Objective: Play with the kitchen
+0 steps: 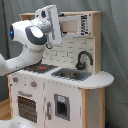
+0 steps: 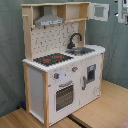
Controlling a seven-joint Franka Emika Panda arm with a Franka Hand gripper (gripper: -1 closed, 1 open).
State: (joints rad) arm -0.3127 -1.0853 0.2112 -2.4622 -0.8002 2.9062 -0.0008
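Tall white and light-wood toy kitchen (image 1: 75,95) below and right of white arm's gripper (image 1: 51,22), raised near open upper door; finger state impossible to tell.

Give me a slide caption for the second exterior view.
Toy kitchen on a wooden floor: red-ringed hob, black tap, oven door closed.

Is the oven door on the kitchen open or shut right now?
Shut. In both exterior views the oven door sits flush with the kitchen front, with no gap showing around it.
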